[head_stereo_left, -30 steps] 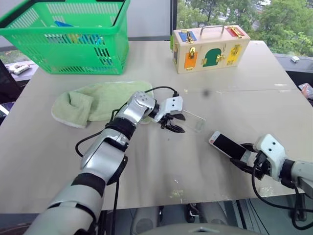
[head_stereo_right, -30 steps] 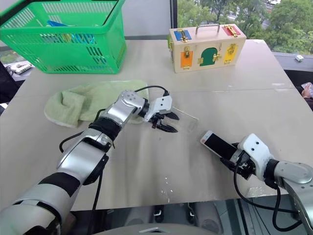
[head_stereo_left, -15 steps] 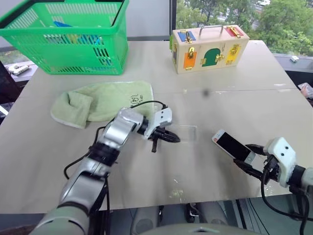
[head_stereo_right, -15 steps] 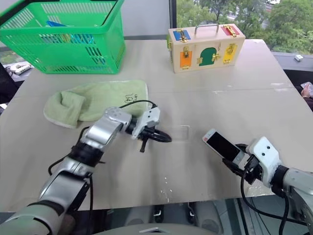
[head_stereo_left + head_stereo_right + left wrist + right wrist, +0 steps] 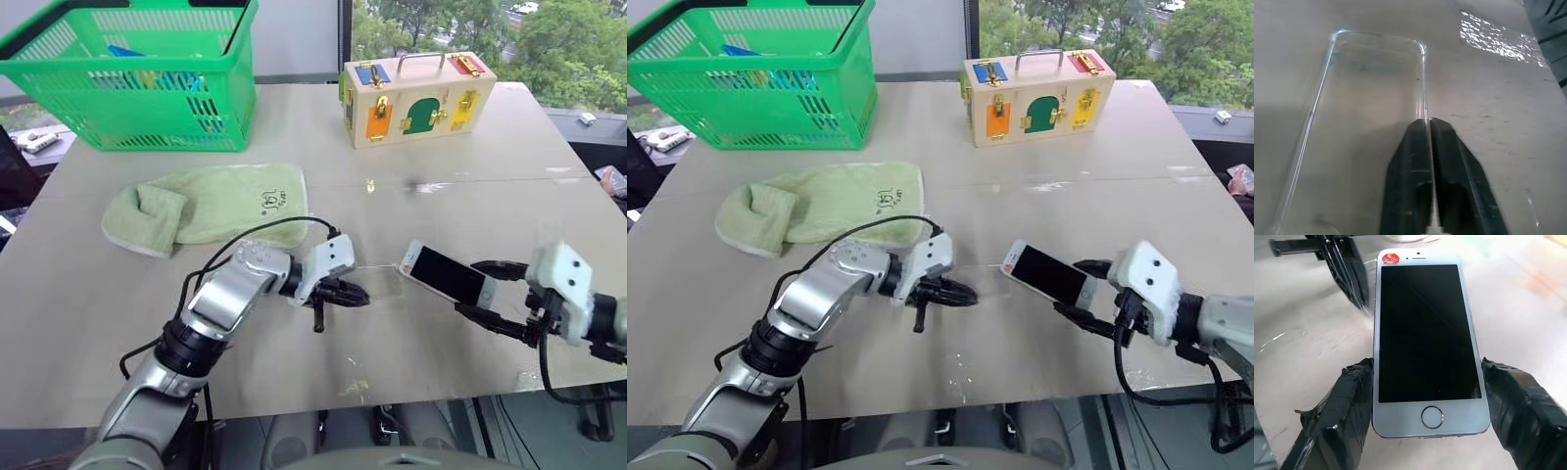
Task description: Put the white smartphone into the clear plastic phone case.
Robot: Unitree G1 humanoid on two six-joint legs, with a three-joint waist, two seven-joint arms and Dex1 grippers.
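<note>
Left claw (image 5: 351, 294) has its two black fingers (image 5: 1410, 181) pinched together on one long rim of the clear plastic phone case (image 5: 1371, 122), the thin edge sandwiched between the pads. The case lies low over the desk (image 5: 451, 147), just in front of the green towel (image 5: 211, 204); I can't tell whether it rests on the surface or is lifted slightly. Right claw (image 5: 490, 292) is spread wide and clamps the white smartphone (image 5: 443, 275) by its two long sides at the home-button end, screen up, one taped finger (image 5: 1342, 401) on each edge. The phone is held off the desk, tilted, red-sticker end pointing toward the case, its far corner just beside the case's free end; contact between them can't be judged. In the right wrist view the left claw shows just past the phone's top corner. Relative to the towel: the green basket (image 5: 137, 73) sits behind it at the desk's back edge with some blue items inside, and the wooden latch box (image 5: 419, 98) stands well off to its right, also toward the back. A black cable (image 5: 245, 240) loops from the left wrist across the towel's front edge.
</note>
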